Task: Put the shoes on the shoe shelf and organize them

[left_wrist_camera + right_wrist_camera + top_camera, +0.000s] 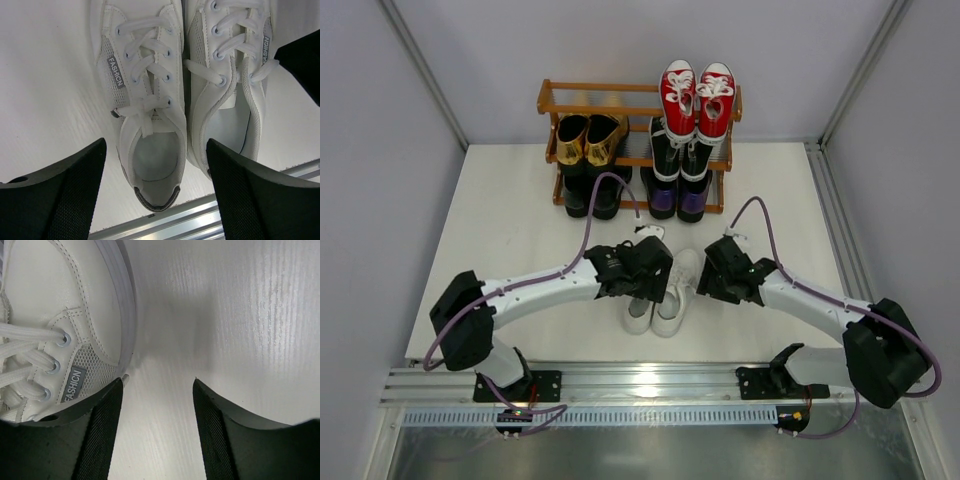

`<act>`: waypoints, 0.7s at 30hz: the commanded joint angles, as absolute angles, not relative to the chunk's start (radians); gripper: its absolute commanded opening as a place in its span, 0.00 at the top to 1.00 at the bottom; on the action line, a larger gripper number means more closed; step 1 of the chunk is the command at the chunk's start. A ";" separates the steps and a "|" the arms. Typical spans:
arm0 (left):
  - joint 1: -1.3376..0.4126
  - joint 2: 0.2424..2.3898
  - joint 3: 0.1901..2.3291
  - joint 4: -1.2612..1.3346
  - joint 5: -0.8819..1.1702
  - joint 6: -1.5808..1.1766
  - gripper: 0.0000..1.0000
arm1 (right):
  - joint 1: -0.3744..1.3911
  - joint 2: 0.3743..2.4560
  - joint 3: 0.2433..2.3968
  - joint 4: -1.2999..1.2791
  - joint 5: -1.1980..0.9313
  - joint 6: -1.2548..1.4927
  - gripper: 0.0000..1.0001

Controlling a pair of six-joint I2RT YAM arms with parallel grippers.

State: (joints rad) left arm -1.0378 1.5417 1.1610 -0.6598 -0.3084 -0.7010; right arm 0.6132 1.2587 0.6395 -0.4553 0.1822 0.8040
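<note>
Left claw (156,142) is spread wide and holding nothing. It hangs right over the heel end of the white sneakers (200,85), with one finger (55,195) out past the left shoe and the other (260,195) over the heel of the right one. Can't tell if either finger is actually touching.

Right claw (157,382) is spread too and also holds nothing. It's over bare desk (520,250), just off the outer edge of the right white sneaker. Its left finger (65,440) sits right against that shoe's side in the wrist view, but I can't tell if it's making contact.

The white sneakers themselves are flat on the desk, side by side, heels toward the arm bases and toes pointing away.

Past the sneakers' toes is the shoe shelf (620,110), back against the wall. Beyond and left of the sneakers, the black dress shoes (590,190) sit low with the gold loafers (585,138) one tier above. Straight beyond and slightly right, the purple loafers (678,198) are low, the black-and-white sneakers (680,150) are above them, and the red sneakers (697,100) are on top, white toes toward the wall.
</note>
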 commanded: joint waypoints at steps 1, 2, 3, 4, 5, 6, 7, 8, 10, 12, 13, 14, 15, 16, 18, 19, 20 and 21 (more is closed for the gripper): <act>-1.065 1.566 1.207 -0.632 -0.370 -0.658 0.20 | 0.617 1.200 0.630 -0.500 0.233 0.818 0.39; -1.068 1.571 1.210 -0.627 -0.367 -0.657 0.21 | 0.617 1.192 0.626 -0.503 0.238 0.818 0.39; -1.077 1.577 1.213 -0.624 -0.365 -0.657 0.23 | 0.617 1.177 0.621 -0.508 0.242 0.821 0.39; -1.081 1.580 1.221 -0.626 -0.364 -0.657 0.23 | 0.617 1.170 0.618 -0.517 0.245 0.824 0.39; -1.084 1.585 1.224 -0.624 -0.364 -0.660 0.23 | 0.615 1.164 0.615 -0.520 0.255 0.824 0.39; -1.092 1.588 1.229 -0.623 -0.357 -0.661 0.26 | 0.614 1.160 0.609 -0.523 0.256 0.824 0.39; -1.098 1.589 1.233 -0.621 -0.354 -0.666 0.27 | 0.615 1.149 0.604 -0.529 0.261 0.825 0.39; -1.106 1.600 1.233 -0.614 -0.353 -0.669 0.28 | 0.614 1.144 0.595 -0.531 0.262 0.827 0.39; -1.129 1.617 1.235 -0.607 -0.344 -0.683 0.31 | 0.612 1.126 0.589 -0.535 0.265 0.831 0.39; -1.144 1.652 1.241 -0.614 -0.351 -0.702 0.33 | 0.609 1.120 0.580 -0.540 0.267 0.831 0.39; -1.144 1.663 1.241 -0.618 -0.357 -0.712 0.35 | 0.607 1.115 0.578 -0.543 0.267 0.830 0.39; -1.144 1.672 1.241 -0.626 -0.365 -0.725 0.37 | 0.607 1.114 0.577 -0.546 0.268 0.828 0.39; -1.144 1.690 1.238 -0.633 -0.370 -0.744 0.41 | 0.606 1.111 0.574 -0.549 0.268 0.827 0.39; -1.144 1.697 1.233 -0.635 -0.373 -0.752 0.43 | 0.606 1.106 0.574 -0.551 0.268 0.827 0.39; -1.144 1.710 1.213 -0.618 -0.373 -0.770 0.50 | 0.604 1.098 0.566 -0.549 0.270 0.825 0.39; -1.144 1.715 1.206 -0.611 -0.371 -0.775 0.51 | 0.603 1.097 0.566 -0.549 0.270 0.825 0.39; -1.144 1.718 1.198 -0.604 -0.379 -0.782 0.53 | 0.600 1.094 0.561 -0.549 0.268 0.824 0.39; -1.144 1.733 1.187 -0.601 -0.385 -0.787 0.53 | 0.600 1.092 0.563 -0.551 0.268 0.824 0.39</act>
